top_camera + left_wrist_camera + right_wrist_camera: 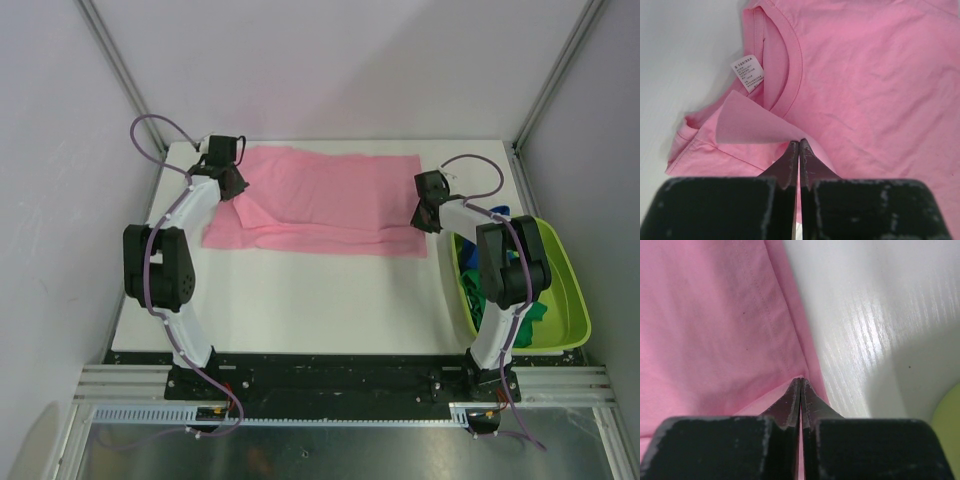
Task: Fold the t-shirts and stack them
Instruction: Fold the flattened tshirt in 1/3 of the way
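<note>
A light pink t-shirt (320,200) lies spread across the far half of the white table. My left gripper (232,183) is shut on a lifted fold of it at its left end; the left wrist view shows the gripper (799,143) pinching pink fabric beside the collar and its white label (747,71). My right gripper (428,215) is shut on the shirt's right edge; the right wrist view shows the gripper (800,381) closed on the hemmed pink fabric (715,330). Dark green and royal blue shirts (490,290) lie in the tub, partly hidden by the right arm.
A lime-green plastic tub (570,290) stands at the right edge of the table (320,300), close behind the right arm. White walls and aluminium frame posts enclose the table at the back and sides.
</note>
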### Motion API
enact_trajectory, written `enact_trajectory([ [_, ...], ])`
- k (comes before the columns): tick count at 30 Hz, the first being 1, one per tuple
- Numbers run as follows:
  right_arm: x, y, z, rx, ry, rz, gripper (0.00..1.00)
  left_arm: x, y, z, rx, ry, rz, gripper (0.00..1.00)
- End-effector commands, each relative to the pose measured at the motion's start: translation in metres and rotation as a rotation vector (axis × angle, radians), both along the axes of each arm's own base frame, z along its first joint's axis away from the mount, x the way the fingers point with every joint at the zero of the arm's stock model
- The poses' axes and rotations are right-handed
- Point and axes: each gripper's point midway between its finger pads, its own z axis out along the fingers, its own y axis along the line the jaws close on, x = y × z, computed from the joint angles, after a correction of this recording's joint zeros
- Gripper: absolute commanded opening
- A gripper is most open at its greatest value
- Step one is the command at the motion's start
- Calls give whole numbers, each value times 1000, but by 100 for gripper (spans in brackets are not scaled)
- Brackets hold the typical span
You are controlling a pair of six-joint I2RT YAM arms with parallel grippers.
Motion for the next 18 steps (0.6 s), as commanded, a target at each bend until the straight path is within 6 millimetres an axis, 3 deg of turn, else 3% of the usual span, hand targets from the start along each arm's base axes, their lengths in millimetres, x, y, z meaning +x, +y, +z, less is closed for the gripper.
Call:
enact_trajectory([
  [1, 14, -8, 30, -23, -75, -14, 0, 16, 4, 44, 14, -117, -1, 0],
  [18, 12, -24, 42, -59, -89, -50, 0, 19, 14, 43, 15, -118, 21, 0],
])
